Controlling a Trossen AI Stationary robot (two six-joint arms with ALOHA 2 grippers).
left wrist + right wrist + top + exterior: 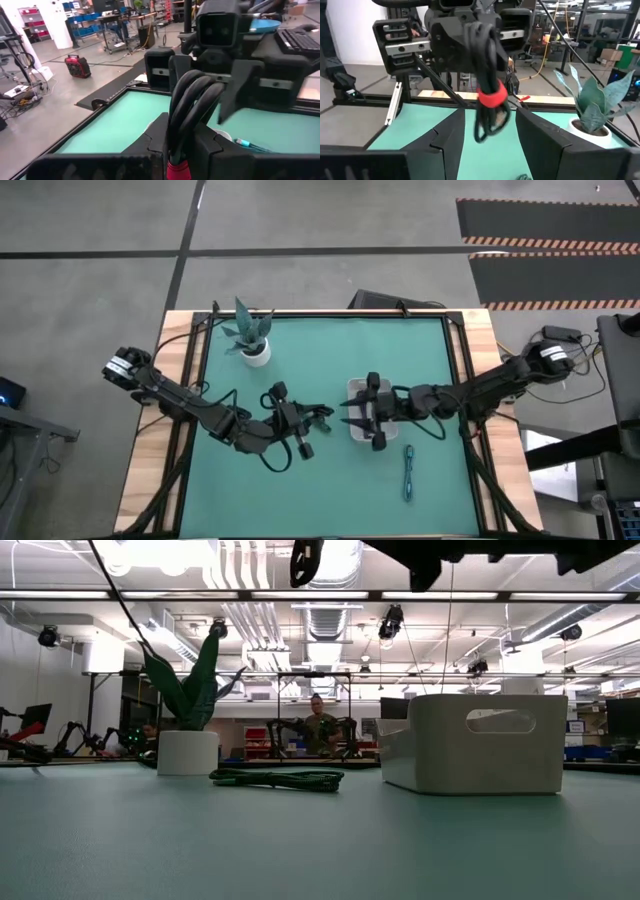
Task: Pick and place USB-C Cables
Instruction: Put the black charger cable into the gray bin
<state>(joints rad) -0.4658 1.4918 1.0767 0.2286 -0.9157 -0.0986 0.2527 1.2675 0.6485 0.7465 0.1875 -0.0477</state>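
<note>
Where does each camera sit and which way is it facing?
High: overhead, straight down on table; both arms show.
Low: table height, facing white tray; arm parts above.
Left wrist: behind left gripper holding black cable, facing right arm.
Right wrist: behind open right gripper, facing that cable.
Shared: both wrist views show the cable.

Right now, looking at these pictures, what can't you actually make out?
White tray inside: low view, its own wall hides it; high view, the right tool covers it.
Teal cable: high view, too small to show plugs; left wrist view, mostly hidden behind the left tool gripping the black-and-red cable.
Dark green cable: low view, ends too small.
</note>
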